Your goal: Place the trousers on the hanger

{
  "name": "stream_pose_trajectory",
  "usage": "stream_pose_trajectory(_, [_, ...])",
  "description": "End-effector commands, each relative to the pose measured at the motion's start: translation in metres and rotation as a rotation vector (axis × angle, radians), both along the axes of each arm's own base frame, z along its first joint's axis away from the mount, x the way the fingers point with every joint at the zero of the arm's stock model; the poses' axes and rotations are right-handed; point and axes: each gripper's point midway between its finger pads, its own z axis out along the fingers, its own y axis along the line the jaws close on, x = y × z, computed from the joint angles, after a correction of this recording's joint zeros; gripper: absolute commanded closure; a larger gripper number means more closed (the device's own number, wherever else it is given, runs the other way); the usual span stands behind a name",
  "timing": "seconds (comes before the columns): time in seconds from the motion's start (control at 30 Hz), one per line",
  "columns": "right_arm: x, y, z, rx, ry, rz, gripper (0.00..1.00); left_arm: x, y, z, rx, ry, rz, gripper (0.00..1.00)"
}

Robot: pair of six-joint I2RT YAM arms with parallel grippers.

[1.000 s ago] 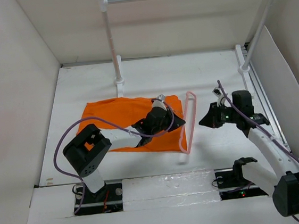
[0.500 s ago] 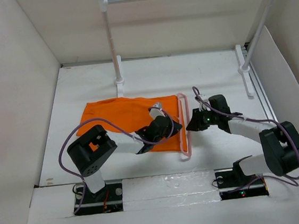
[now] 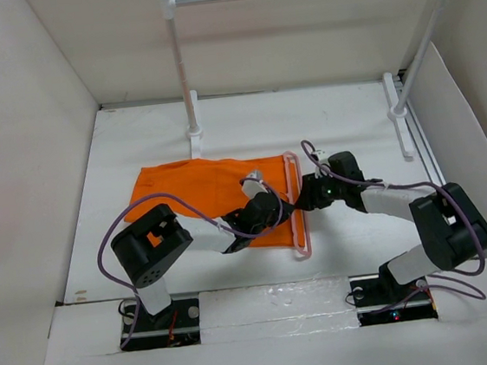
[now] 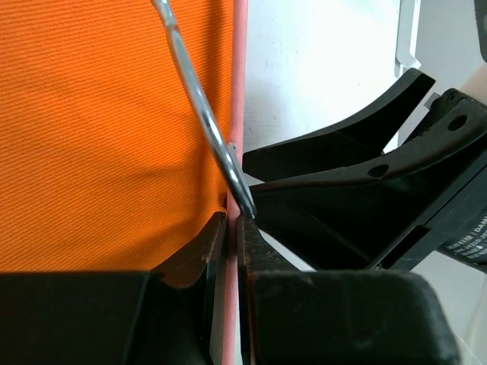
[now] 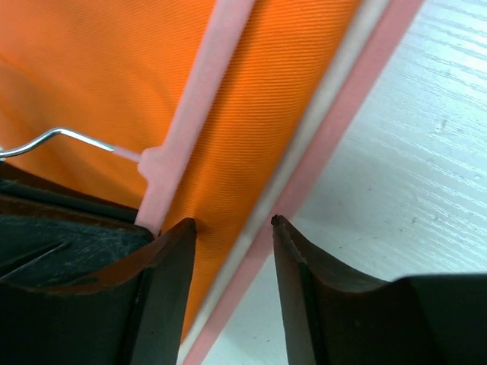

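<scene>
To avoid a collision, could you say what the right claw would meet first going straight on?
Likely the hanger bar between the right claw fingers, lying beside the trousers; depth unclear.

Matt orange cloth of fine ribbed weave makes up the trousers (image 4: 99,129); at the trousers' edge the hanger (image 5: 194,114) is smooth pale-pink plastic, its hook (image 4: 191,76) bright glossy metal wire. Beside the trousers the table (image 5: 411,175) is white and faintly grained, the left gripper (image 4: 232,222) black plastic with a dull sheen
</scene>
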Motion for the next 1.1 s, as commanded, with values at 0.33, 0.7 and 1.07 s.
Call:
stream_pose_trajectory(0.33, [-0.02, 0.033, -0.016, 0.021, 0.035, 0.052, 0.77, 0.005, 0.012, -0.007, 0.093, -0.025, 0.018, 1.0])
stream_pose_trajectory(0.7, [-0.005, 0.012, 0.019, 0.02, -0.019, 0.013, 1.0, 0.006, 0.026, -0.024, 0.216, -0.033, -0.003, 1.0])
stream_pose_trajectory(1.07, [0.013, -0.066, 0.057, 0.002, -0.075, -0.155, 1.0, 0.019, 0.058, -0.015, 0.33, -0.091, 0.015, 1.0])
